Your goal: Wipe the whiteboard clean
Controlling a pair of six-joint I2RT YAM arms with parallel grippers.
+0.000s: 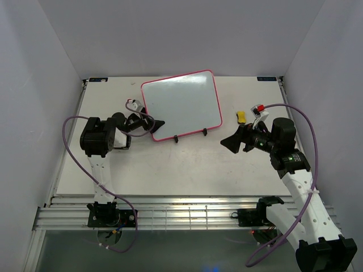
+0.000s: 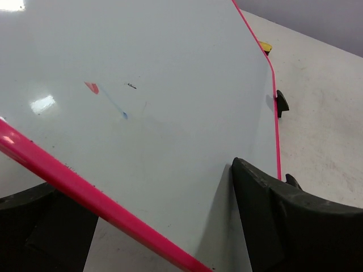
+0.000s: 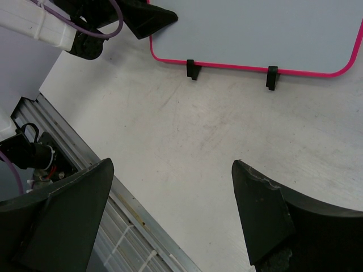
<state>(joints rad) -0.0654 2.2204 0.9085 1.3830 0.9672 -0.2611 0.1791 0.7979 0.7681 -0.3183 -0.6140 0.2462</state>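
Observation:
The whiteboard (image 1: 181, 105), white with a pink-red frame, leans on a black wire stand (image 1: 177, 138) at the back middle of the table. Its face looks clean from above. The left wrist view shows the whiteboard (image 2: 170, 85) with a small red mark (image 2: 92, 87) and a faint blue streak (image 2: 116, 107). My left gripper (image 1: 154, 124) is open and straddles the board's lower left corner; in its own view (image 2: 147, 181) one finger lies against the face and the other sits behind the frame. My right gripper (image 1: 229, 141) is open and empty over bare table to the right of the board (image 3: 255, 28).
A small yellow eraser block (image 1: 241, 117) lies on the table just right of the board, behind my right gripper; it also shows in the left wrist view (image 2: 265, 46). The stand's two black hooks (image 3: 191, 68) hold the board's lower edge. A slotted metal rail (image 1: 187, 212) runs along the near edge.

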